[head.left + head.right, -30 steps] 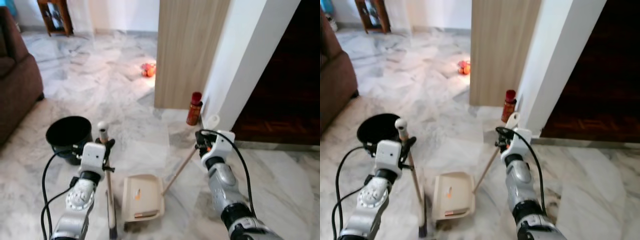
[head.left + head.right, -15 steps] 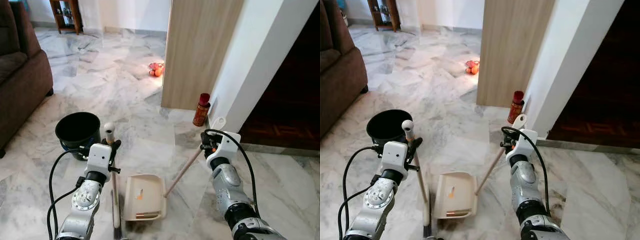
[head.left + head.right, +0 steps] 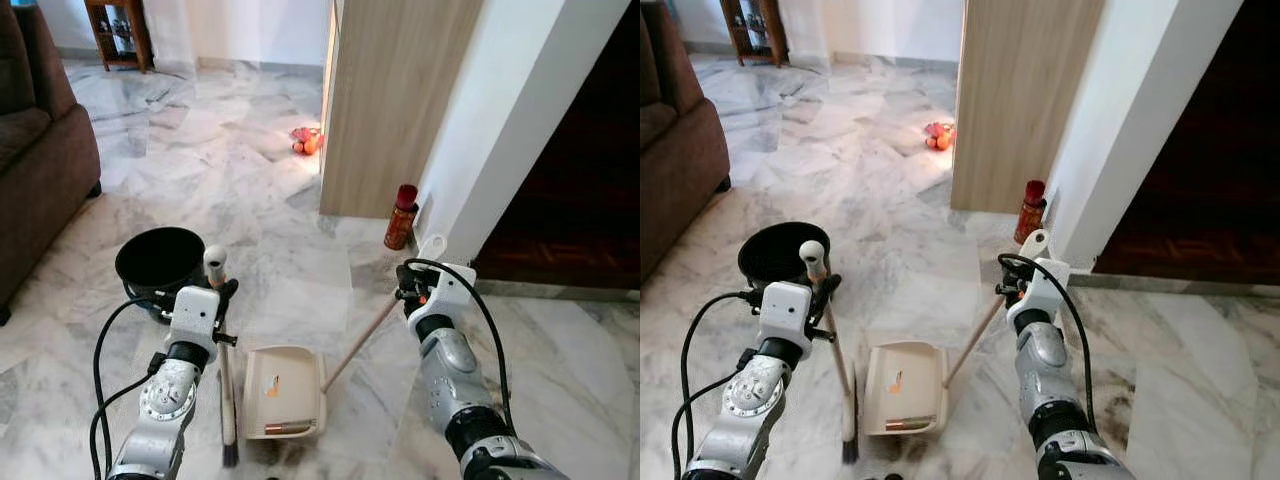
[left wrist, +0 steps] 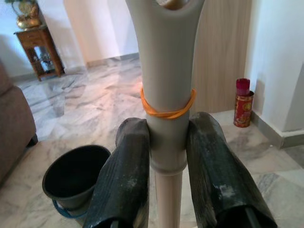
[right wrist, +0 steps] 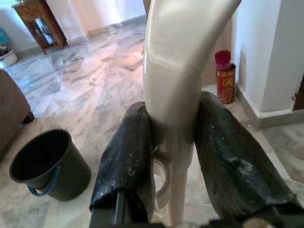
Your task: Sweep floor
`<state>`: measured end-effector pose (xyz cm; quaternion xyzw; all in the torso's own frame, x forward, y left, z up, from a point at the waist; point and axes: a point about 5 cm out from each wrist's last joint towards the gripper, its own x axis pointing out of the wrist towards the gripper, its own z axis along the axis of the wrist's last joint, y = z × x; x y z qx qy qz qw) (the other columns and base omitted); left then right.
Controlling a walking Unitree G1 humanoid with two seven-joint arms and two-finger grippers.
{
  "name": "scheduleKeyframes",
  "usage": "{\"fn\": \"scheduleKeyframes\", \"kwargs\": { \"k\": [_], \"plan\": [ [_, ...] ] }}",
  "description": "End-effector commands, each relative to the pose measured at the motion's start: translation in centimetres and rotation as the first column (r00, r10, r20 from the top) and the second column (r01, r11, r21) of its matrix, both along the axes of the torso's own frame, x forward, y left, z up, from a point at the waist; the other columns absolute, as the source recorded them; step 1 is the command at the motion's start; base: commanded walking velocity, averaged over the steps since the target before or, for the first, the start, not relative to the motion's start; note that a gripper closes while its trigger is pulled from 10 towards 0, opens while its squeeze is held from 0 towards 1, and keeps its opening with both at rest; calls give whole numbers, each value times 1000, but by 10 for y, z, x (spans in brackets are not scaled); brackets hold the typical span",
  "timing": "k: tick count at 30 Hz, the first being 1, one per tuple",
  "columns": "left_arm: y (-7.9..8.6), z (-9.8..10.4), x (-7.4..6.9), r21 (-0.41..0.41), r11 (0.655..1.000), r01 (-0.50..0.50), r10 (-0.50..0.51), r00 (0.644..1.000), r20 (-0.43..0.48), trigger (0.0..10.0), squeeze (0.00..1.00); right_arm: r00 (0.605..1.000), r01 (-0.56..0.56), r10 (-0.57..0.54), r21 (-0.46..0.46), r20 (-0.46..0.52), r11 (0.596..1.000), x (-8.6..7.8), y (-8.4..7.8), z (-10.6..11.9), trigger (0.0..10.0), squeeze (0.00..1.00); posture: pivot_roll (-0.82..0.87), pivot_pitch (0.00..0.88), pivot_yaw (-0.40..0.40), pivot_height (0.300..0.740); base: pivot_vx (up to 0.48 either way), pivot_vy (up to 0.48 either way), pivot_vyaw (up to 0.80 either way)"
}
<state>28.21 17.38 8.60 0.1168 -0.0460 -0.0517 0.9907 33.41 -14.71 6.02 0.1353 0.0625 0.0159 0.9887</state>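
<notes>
Sweeping well here means keeping the broom [image 3: 226, 385] bristles low and drawing them toward the dustpan [image 3: 284, 392], which lies flat on the floor [image 3: 280, 200] just beside them. The broom stands near upright, bristles down; the dustpan's pole [image 3: 362, 343] slants up to the right. Left gripper [image 4: 166, 156] clamps the broom handle; right gripper [image 5: 173, 142] clamps the pole's top. A bucket [image 3: 160, 262] sits nearby.

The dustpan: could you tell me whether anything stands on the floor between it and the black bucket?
Only the broom, held upright by the left claw, stands between the dustpan and the black bucket. The right claw holds the dustpan's handle.
</notes>
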Motion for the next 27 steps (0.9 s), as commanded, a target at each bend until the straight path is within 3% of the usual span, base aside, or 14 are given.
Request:
{"fn": "scheduleKeyframes", "kwargs": {
  "k": [1, 24, 27],
  "plan": [
    [0, 11, 4, 15, 1000, 7, -7, 999, 45, 10000, 0, 999, 5, -5, 19, 35, 1000, 4, 1, 8, 10000, 0, 102, 0, -54, 740, 0, 311, 0],
    [0, 11, 3, 8, 1000, -10, 9, 999, 42, 10000, 0, 1000, -2, 2, 19, 19, 1000, 6, 1, 9, 10000, 0, 102, 0, -70, 740, 0, 309, 0],
    [0, 11, 3, 7, 1000, -11, 11, 999, 42, 10000, 0, 1000, -6, 6, 19, 15, 1000, 6, 1, 9, 10000, 0, 102, 0, -71, 740, 0, 310, -800]
  ]
}}
